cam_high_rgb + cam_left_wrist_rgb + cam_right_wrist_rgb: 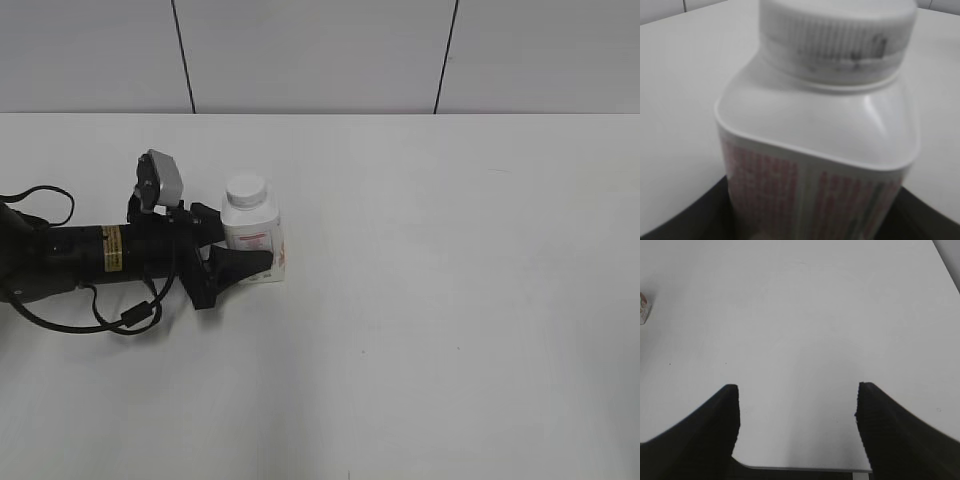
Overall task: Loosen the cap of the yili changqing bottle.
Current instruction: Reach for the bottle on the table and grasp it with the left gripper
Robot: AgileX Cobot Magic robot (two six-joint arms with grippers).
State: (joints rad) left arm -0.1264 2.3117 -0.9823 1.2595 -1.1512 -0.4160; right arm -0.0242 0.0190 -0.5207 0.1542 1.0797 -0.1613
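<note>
The yili changqing bottle [254, 232] stands upright on the white table, left of centre, with pink-red print on its white sides. Its white ribbed cap [245, 189] sits on the neck. My left gripper [245, 240] reaches in from the left, lying low, with one black finger behind the bottle and one in front. In the left wrist view the bottle [815, 150] fills the frame, the cap [835, 40] on top, and both dark fingers [685, 220] press against its lower sides. My right gripper [797, 387] hangs open over bare table, holding nothing.
The white table [450, 300] stretches to the right of the bottle. A grey panelled wall [320, 50] stands behind it. A corner of the bottle [644, 307] shows at the left edge of the right wrist view. The left arm's cables [110, 315] lie on the table.
</note>
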